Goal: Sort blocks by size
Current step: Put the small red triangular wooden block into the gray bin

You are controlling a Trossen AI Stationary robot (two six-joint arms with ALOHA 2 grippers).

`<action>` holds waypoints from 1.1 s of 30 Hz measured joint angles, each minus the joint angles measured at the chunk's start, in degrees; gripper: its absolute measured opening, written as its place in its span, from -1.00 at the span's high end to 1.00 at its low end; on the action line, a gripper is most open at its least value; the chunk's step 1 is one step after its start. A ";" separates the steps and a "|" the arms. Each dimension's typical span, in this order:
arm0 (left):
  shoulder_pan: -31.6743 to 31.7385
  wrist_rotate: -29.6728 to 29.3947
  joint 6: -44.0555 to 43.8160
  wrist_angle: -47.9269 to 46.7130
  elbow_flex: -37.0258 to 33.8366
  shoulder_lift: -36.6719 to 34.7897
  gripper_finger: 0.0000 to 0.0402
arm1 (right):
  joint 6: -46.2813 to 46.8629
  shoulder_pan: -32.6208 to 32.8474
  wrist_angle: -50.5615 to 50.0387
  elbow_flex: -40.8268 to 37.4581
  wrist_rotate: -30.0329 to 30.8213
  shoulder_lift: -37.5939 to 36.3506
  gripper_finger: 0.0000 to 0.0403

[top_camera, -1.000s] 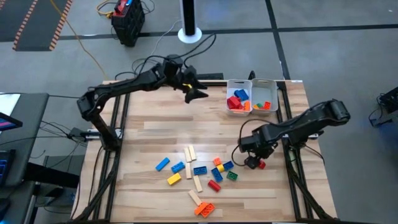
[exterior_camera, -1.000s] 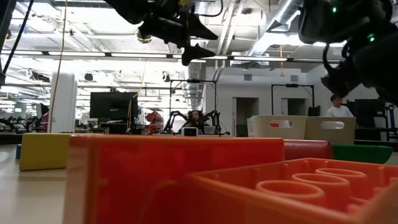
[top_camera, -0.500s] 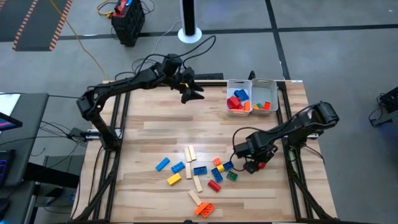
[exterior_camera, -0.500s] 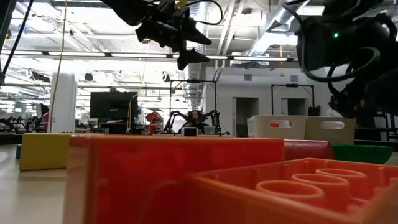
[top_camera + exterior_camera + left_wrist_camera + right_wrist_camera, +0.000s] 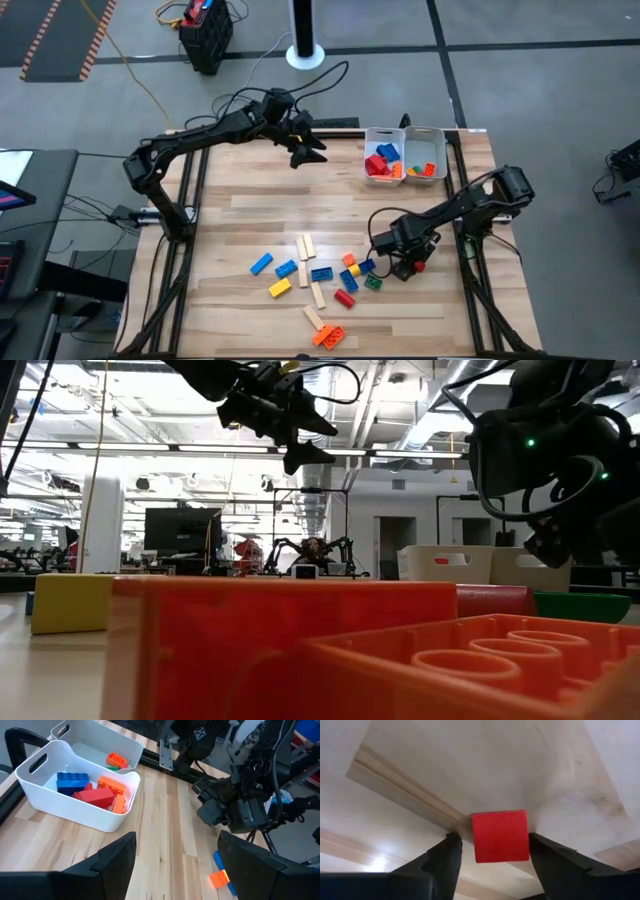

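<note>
Right gripper [image 5: 408, 268] is straddling a small red square plastic block [image 5: 500, 836], fingers apart, not gripping it. Left gripper [image 5: 312, 150] is hovering partly open near the white plastic trays [image 5: 405, 168].

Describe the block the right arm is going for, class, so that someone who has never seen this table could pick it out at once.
Start at the two white trays on the wooden table's far right corner and come towards the near edge along the right side. The right tool hangs there, and between its fingers lies a small red block. It sits alone, right of the scattered pile.
</note>
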 joint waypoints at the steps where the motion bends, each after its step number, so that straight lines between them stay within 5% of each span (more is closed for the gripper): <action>1: 0.00 0.00 0.05 0.05 0.00 0.00 -0.34 | -0.47 0.00 0.01 -0.03 0.08 -0.10 -0.20; 7: 0.00 -0.04 0.55 0.40 0.00 0.00 -0.34 | -2.62 -1.07 -0.30 -0.10 0.23 -0.13 0.22; 10: 0.00 -0.09 -0.47 0.43 0.00 0.00 -0.34 | -2.64 -2.85 -0.31 -0.30 1.71 -1.20 0.22; 17: -0.07 -1.24 -3.70 0.79 -0.02 0.00 -0.34 | -3.56 -9.07 0.81 -0.27 19.65 -10.38 0.22; 25: -1.31 -8.31 -10.06 2.56 -0.02 0.13 -0.34 | -8.80 -25.00 -2.16 -0.27 32.79 -23.89 0.22; 33: -6.45 -21.10 -15.21 2.64 -0.01 0.17 -0.34 | -23.53 -42.13 0.36 -0.25 34.51 -37.16 0.20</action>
